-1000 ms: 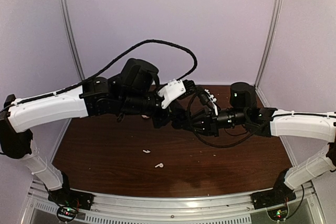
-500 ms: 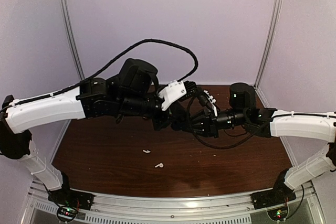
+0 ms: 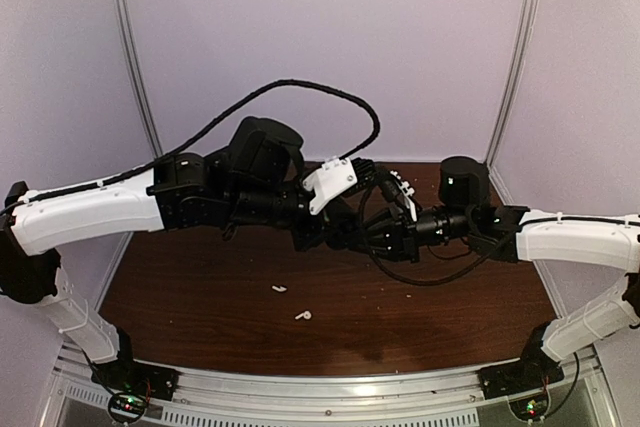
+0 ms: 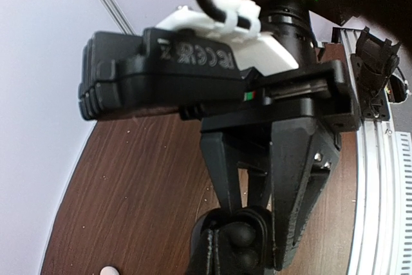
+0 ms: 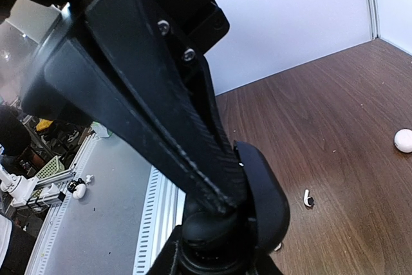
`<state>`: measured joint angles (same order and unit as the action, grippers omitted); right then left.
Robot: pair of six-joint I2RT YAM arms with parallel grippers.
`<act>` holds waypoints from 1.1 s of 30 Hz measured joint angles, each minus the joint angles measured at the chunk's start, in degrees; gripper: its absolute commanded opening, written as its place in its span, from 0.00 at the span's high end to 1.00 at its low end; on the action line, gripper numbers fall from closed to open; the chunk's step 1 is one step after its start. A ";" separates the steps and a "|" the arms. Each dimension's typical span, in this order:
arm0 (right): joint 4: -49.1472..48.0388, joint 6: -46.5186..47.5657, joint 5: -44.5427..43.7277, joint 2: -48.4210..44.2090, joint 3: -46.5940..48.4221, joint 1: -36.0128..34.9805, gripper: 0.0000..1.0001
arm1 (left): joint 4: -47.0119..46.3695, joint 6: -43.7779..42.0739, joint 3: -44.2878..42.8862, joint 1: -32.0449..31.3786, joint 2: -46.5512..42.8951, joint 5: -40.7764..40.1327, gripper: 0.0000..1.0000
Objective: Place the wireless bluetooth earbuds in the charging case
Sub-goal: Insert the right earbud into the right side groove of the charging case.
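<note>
Case (image 5: 265, 205) is touched by the right gripper (image 5: 222, 199), fingers close-set (hold unclear); left gripper (image 3: 313, 234), at 9 o'clock, cannot be judged.

Obs.: left pincer (image 3: 321, 233) and right pincer (image 4: 250, 221) meet nose to nose above the desk (image 3: 180, 287). I see no lane between their tips. The charging case (image 5: 261, 201) fills that spot, against the left pincer's finger.

Under both pincers: open air down to the desk. Nearer the bases from the left pincer lie a white stemmed earbud (image 3: 279, 289) and, near it, a second white earbud (image 3: 303, 315).

A pale round thing (image 5: 404, 140) lies on the desk off to one side of the right pincer, well apart.

Above the left pincer: black cable (image 3: 300, 85) arching high. Below the right pincer's wrist: slack cable (image 3: 420, 275) hanging.

Beyond both pincers: back wall (image 3: 330, 37).
</note>
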<state>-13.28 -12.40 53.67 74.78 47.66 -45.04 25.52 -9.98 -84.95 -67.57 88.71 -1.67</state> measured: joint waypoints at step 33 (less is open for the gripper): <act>-1.51 -2.16 0.15 -0.13 -0.02 -0.04 1.00 | -1.68 -3.63 1.31 -0.81 -2.80 2.34 1.00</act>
<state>-14.79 -14.57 53.82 74.65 47.64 -45.08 23.83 -13.61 -83.64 -68.38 85.91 0.67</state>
